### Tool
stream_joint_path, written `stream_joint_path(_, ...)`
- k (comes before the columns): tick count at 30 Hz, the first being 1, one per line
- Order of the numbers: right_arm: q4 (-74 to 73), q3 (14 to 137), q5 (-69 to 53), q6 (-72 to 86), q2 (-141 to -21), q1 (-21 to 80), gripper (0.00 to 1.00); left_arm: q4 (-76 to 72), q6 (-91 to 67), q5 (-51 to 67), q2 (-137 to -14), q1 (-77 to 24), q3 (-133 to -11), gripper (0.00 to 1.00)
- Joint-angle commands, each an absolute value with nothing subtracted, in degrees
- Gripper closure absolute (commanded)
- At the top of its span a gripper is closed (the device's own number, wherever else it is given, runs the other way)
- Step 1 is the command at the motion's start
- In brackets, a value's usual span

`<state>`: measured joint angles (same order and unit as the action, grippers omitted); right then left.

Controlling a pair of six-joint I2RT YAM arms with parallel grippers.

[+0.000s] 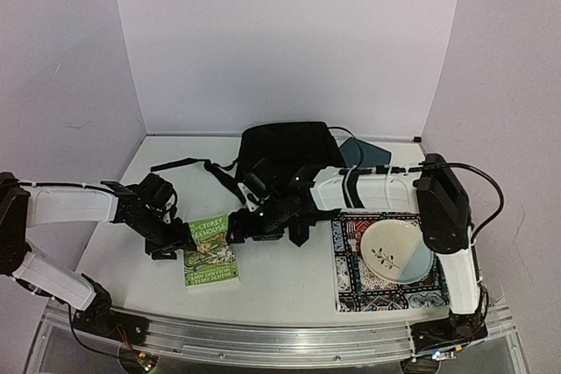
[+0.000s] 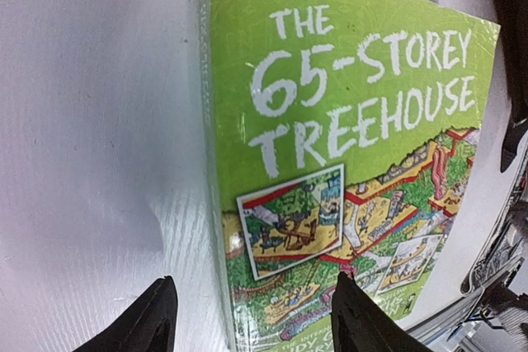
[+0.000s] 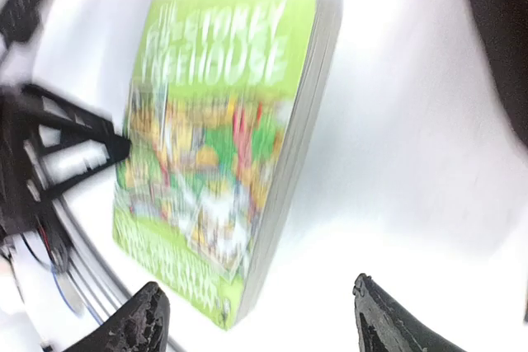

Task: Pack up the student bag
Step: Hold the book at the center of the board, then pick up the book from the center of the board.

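The black student bag (image 1: 289, 148) lies at the back middle of the table, straps spread to the left. A green book, "The 65-Storey Treehouse" (image 1: 210, 251), lies flat near the front; it also shows in the left wrist view (image 2: 346, 154) and, blurred, in the right wrist view (image 3: 223, 146). My left gripper (image 1: 168, 241) is open at the book's left edge; its fingers (image 2: 148, 319) straddle that edge. My right gripper (image 1: 241, 232) is open and empty just above the book's right side, with its fingers (image 3: 140, 319) wide apart.
A patterned tray (image 1: 351, 291) at the front right holds a white and blue plate (image 1: 396, 251). A dark blue object (image 1: 364, 155) lies right of the bag. White walls close the table on three sides.
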<state>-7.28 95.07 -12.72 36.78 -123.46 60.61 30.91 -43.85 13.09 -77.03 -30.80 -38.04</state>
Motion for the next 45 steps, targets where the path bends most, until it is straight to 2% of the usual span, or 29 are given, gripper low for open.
stream_joint_path(1, -7.44, 101.04, -12.76, 40.10, -128.42, 59.89, 0.23, 27.01, -41.91, 12.22, -80.48, -30.23, -40.92, 0.35)
stream_joint_path(7, -6.64, 105.93, -15.80, 42.32, -134.48, 59.72, 0.24, 23.93, -42.10, 15.02, -82.62, -30.06, -40.35, 0.37)
stream_joint_path(14, -2.68, 106.05, -19.77, 45.51, -138.05, 59.74, 0.29, 19.37, -44.12, 19.80, -83.67, -30.06, -38.72, 0.40)
stream_joint_path(19, 6.98, 103.38, -25.73, 50.12, -138.29, 59.73, 0.50, 13.92, -47.70, 23.42, -83.75, -30.08, -35.85, 0.41)
stream_joint_path(24, 11.55, 103.59, -28.48, 51.11, -136.32, 59.75, 0.60, 10.54, -49.71, 24.54, -82.50, -30.06, -34.33, 0.42)
stream_joint_path(30, 14.54, 104.11, -31.52, 51.20, -133.67, 59.62, 0.90, 9.38, -51.30, 22.05, -79.64, -30.06, -33.89, 0.43)
stream_joint_path(33, 16.41, 103.27, -33.46, 51.41, -132.13, 59.50, 0.99, 8.79, -51.86, 20.79, -78.29, -30.07, -33.65, 0.43)
stream_joint_path(38, 18.55, 101.00, -34.14, 52.08, -130.49, 58.98, 1.00, 7.83, -52.02, 19.23, -76.29, -30.06, -33.73, 0.42)
stream_joint_path(42, 24.58, 94.07, -31.17, 55.08, -125.58, 56.89, 1.00, 7.84, -52.91, 15.82, -70.48, -30.05, -33.59, 0.35)
stream_joint_path(45, 28.41, 90.30, -29.23, 56.79, -121.44, 54.94, 1.00, 7.82, -53.73, 12.96, -65.60, -30.06, -33.29, 0.26)
